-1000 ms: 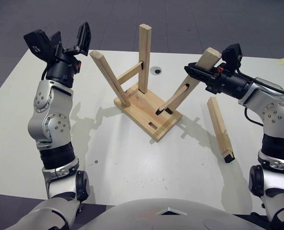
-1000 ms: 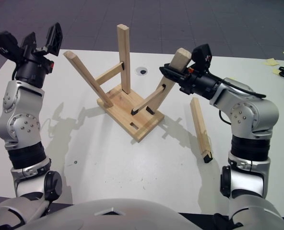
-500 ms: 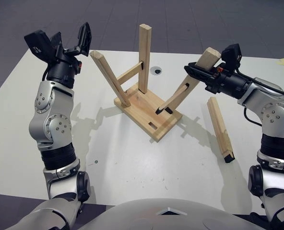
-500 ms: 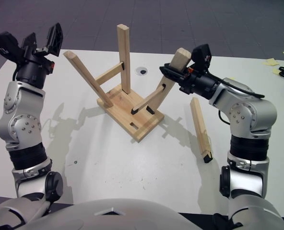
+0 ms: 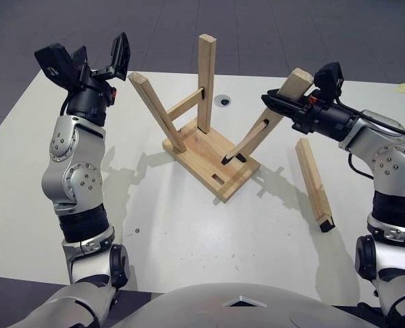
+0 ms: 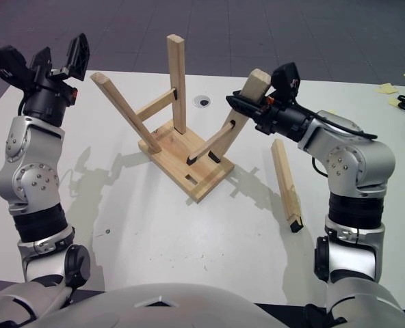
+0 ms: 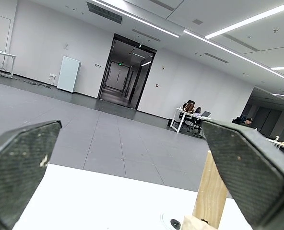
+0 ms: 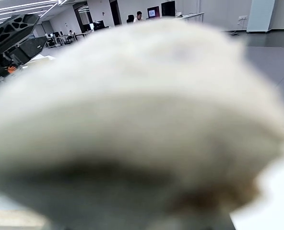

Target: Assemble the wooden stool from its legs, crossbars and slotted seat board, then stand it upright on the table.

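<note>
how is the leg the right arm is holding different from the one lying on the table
The held leg stands tilted, its lower end on the seat board; the loose leg lies flat on the table.
The held leg is clamped near its top in the right gripper jaws; the loose leg is untouched, apart from the board on the robot's right.
Both are pale square wooden bars.

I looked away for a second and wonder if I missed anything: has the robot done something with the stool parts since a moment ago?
Nothing visibly changed. The right gripper still clamps the tilted leg standing on the seat board. The left gripper stays open and raised, and the loose leg lies on the table as before.
</note>
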{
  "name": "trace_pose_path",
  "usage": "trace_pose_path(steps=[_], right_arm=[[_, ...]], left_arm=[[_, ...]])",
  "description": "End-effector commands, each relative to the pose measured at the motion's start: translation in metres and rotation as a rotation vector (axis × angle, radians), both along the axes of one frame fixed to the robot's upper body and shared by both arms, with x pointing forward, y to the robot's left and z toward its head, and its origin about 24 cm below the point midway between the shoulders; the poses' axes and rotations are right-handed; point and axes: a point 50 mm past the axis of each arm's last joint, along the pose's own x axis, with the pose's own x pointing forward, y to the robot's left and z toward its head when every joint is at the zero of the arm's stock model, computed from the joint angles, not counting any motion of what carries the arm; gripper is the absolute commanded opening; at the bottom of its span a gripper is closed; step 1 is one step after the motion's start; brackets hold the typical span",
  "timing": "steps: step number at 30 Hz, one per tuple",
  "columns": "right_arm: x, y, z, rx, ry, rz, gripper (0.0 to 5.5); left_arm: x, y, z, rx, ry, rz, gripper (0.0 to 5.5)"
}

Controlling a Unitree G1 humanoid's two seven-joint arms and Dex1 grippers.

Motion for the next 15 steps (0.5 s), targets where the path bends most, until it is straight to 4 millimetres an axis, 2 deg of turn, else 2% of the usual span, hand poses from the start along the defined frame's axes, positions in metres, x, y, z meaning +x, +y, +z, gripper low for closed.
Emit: trace_pose_path(steps=[1,7,15], right_arm=[[-0.0016,-0.0013,0.0078,-0.007,-0.01,0.003,1.02],[-0.0049,-0.0007,-0.0008,-0.016,0.024,0.002,1.02],[-0.0011,0.0059,0.006,0.008,-0.004,0.007,1.02]], left_arm=[[-0.0015,0.0011,-0.0022,0.008,0.01,0.009,5.4],[-0.0022,0.0019,-0.0024,0.008,0.011,0.015,5.4],[-0.0015,0.0007,-0.0032,0.01,0.013,0.009,5.4]])
